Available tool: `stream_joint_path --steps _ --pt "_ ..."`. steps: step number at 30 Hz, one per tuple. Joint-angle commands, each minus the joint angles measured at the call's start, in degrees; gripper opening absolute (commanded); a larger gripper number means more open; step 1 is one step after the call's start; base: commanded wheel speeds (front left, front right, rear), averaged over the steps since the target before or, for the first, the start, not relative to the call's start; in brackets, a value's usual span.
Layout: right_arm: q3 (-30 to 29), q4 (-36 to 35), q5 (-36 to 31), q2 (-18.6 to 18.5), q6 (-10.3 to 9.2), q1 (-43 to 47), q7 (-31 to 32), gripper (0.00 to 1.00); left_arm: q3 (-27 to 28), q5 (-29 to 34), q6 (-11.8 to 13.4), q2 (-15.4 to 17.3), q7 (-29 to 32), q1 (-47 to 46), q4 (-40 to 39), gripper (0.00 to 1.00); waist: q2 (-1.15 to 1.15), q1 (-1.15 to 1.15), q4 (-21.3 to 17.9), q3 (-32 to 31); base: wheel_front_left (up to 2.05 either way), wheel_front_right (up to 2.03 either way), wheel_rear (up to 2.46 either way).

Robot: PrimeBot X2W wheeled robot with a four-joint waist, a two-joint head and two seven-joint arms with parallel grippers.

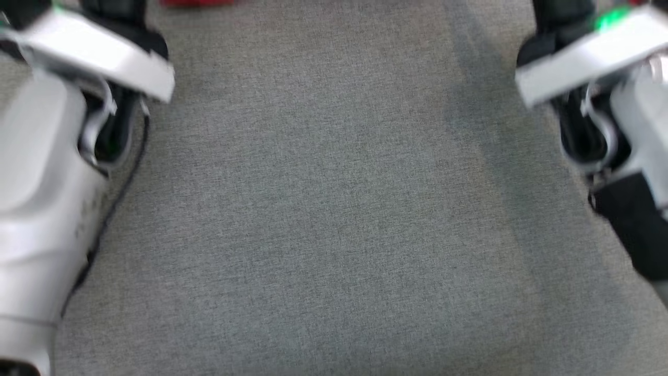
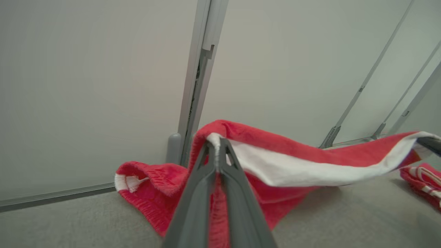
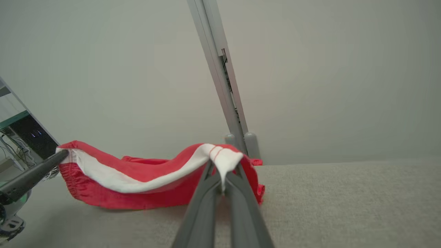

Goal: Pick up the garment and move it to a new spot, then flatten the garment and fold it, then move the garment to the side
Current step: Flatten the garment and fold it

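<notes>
The garment [image 2: 275, 144] is red terry cloth with a broad white stripe. It hangs stretched between my two grippers, and its lower part sags onto the grey cloth surface [image 1: 334, 209]. My left gripper [image 2: 216, 143] is shut on one end of the striped edge. My right gripper [image 3: 223, 165] is shut on the other end, where the white stripe bunches over its tips. In the right wrist view the left gripper's fingertip [image 3: 62, 156] shows at the garment's [image 3: 137, 168] far end. In the head view a red sliver of the garment [image 1: 195, 2] shows at the top edge between my pale forearms.
A pale wall with an upright metal post [image 2: 196, 86] stands close behind the garment. Slanted metal frame legs [image 2: 361, 89] stand at the right of the left wrist view. More red and white cloth [image 2: 422, 179] lies at that view's right edge. Equipment with cables [image 3: 20, 137] stands at the left of the right wrist view.
</notes>
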Motion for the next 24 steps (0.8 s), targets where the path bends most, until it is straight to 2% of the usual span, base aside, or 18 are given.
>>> stream_joint_path --steps 1,6,9,17,20,24 --pt "1.1 -2.7 -0.5 -1.8 0.0 3.9 -0.4 0.0 1.3 -1.1 -0.1 0.3 -0.3 3.4 -2.4 0.0 0.0 -0.01 0.4 -0.6 0.0 0.0 0.0" --pt "4.6 -13.6 -4.3 -9.3 0.0 16.4 -0.4 0.0 2.8 0.1 -0.1 1.0 -0.3 18.5 -11.9 0.0 0.0 -0.01 1.5 -4.7 0.0 0.0 0.0" --pt "4.8 -16.8 -7.2 -13.1 0.0 24.8 -0.4 0.0 3.8 1.1 -0.1 0.8 -0.3 28.0 -16.7 0.0 0.0 -0.01 2.3 -9.9 0.0 0.0 0.0" --pt "2.7 -21.1 -6.5 -16.7 0.0 48.2 -0.4 0.0 6.3 3.5 -0.1 -2.3 -0.3 55.1 -24.1 0.0 0.0 -0.01 2.8 -26.7 0.0 0.0 0.0" --pt "2.2 -23.2 -4.9 -18.7 0.0 56.4 -0.4 0.0 6.9 6.5 0.2 -2.8 -0.4 63.5 -24.8 0.0 0.0 -0.01 3.3 -30.7 0.0 0.0 0.0" --pt "0.5 -25.9 -2.7 -20.7 0.0 63.8 -0.4 0.0 8.6 6.1 0.5 -5.9 -0.3 70.7 -26.6 0.0 0.0 -0.01 4.5 -32.8 0.0 0.0 0.0"
